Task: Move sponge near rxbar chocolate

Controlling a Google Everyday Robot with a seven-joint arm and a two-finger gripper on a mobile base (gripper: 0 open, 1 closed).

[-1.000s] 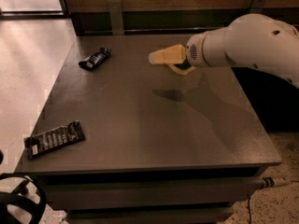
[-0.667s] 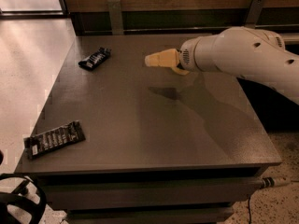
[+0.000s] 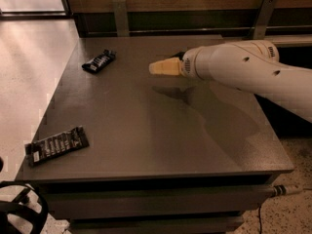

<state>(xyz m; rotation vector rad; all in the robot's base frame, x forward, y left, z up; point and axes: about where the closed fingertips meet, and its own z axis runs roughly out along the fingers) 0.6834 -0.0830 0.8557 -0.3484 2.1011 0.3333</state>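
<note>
My gripper (image 3: 161, 68) shows its yellow finger. It hangs above the middle of the grey table (image 3: 161, 130) and casts a shadow below it. My gripper (image 3: 173, 65) is at the tip of the white arm (image 3: 243, 69) that reaches in from the right. It is open, and the wrist hides most of it. The rxbar chocolate (image 3: 56, 145), a long dark bar with white lettering, lies flat near the table's front left corner, far from the gripper.
A shorter crumpled black snack wrapper (image 3: 99, 61) lies at the table's back left. A wooden wall with metal brackets (image 3: 121, 16) runs behind the table. Pale floor lies to the left. A dark wheel-like part (image 3: 19, 213) shows at the bottom left.
The arm has moved down and a little left over the table. The two wrappers have not moved.
</note>
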